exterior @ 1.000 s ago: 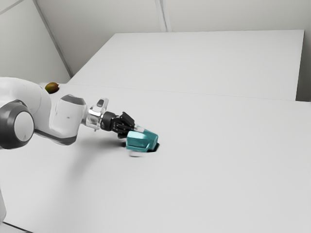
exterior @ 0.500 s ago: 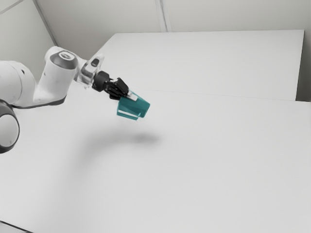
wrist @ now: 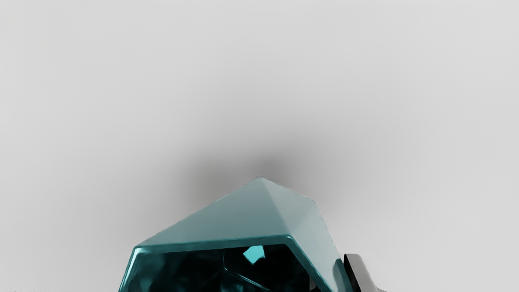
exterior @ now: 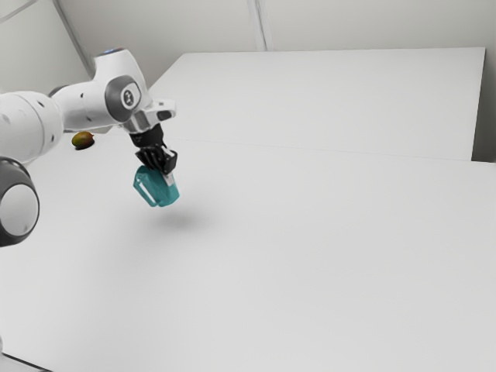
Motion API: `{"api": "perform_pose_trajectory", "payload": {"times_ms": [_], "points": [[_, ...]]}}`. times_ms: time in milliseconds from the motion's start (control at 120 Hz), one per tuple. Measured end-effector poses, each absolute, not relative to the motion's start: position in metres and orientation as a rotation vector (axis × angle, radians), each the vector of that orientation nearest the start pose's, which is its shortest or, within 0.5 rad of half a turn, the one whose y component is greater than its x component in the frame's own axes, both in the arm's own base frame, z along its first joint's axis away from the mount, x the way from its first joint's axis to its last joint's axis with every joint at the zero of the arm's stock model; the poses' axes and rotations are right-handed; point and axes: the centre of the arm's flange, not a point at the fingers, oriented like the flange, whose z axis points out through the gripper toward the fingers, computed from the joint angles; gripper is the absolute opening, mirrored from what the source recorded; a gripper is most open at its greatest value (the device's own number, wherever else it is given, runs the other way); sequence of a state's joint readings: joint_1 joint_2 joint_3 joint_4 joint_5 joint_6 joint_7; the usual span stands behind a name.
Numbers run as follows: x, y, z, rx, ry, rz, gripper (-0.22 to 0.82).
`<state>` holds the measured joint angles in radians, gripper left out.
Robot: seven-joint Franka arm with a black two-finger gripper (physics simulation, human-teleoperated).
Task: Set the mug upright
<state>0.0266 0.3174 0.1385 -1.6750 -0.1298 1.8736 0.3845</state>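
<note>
compared with two seconds ago, the mug is no more lying on the table; it hangs in the air, nearer to the exterior view's left, its mouth turned up but still a little tilted. for the task this seems good progress: lowering and release remain. the arm is now bent so the gripper points steeply down. its jaws are closed on the mug's wall, one finger outside.
</note>
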Motion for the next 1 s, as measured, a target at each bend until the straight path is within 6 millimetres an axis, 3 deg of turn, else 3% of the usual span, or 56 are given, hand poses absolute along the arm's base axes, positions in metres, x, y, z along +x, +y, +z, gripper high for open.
{"api": "perform_pose_trajectory", "payload": {"times_ms": [133,283,433,658,767,850,933,1000], "points": [[0.634,0.078,0.383,-3.147,0.214,0.113,-0.17],[0.647,0.053,0.349,-3.074,0.189,0.082,-0.17],[0.649,0.055,0.331,-3.046,0.094,0.071,-0.17],[0.651,0.055,0.333,-3.047,-0.026,0.048,0.29],[0.662,0.056,0.368,-3.043,-0.081,-0.003,0.41],[0.666,0.063,0.412,-3.036,-0.131,-0.052,0.47],[0.658,0.062,0.484,-3.039,-0.166,-0.133,0.52],[0.635,0.048,0.560,-3.053,-0.165,-0.209,0.54]]}}
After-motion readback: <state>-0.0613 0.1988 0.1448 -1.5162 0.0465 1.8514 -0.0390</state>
